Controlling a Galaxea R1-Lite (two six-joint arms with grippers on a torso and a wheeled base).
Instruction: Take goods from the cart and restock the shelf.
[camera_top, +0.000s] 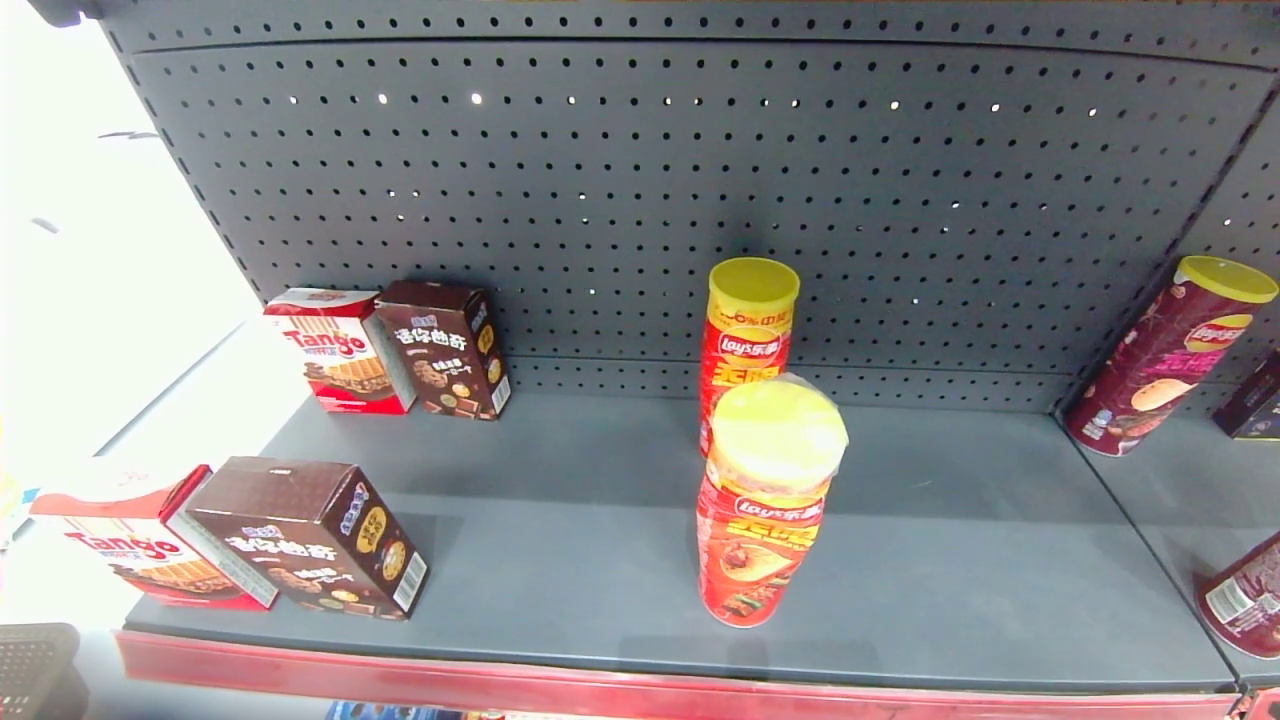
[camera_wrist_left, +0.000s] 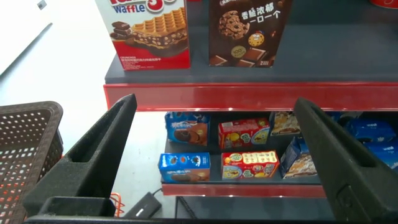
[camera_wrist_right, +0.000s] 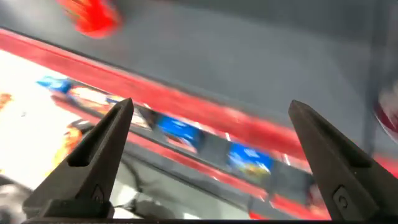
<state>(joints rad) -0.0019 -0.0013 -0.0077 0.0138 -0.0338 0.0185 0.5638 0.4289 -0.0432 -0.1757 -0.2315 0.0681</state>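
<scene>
Two red chip cans with yellow lids stand upright on the grey shelf (camera_top: 560, 560), one at the back (camera_top: 748, 335) and one nearer the front (camera_top: 765, 510). At the shelf's left stand a red-and-white wafer box (camera_top: 338, 350) and a brown cookie box (camera_top: 448, 350), with a second wafer box (camera_top: 140, 545) and a second cookie box (camera_top: 310, 535) at the front edge. My left gripper (camera_wrist_left: 216, 102) is open and holds nothing, below the shelf's red front lip (camera_wrist_left: 249, 96), facing the boxes on the lower shelf. My right gripper (camera_wrist_right: 211, 106) is open and holds nothing, before the red lip (camera_wrist_right: 205, 102).
A purple can (camera_top: 1160, 360) stands in the bay to the right, another (camera_top: 1245, 600) stands low at the right edge. A dark woven basket (camera_wrist_left: 25, 149) sits at lower left. The lower shelf holds blue cookie boxes (camera_wrist_left: 183, 168) and colourful boxes (camera_wrist_left: 249, 165).
</scene>
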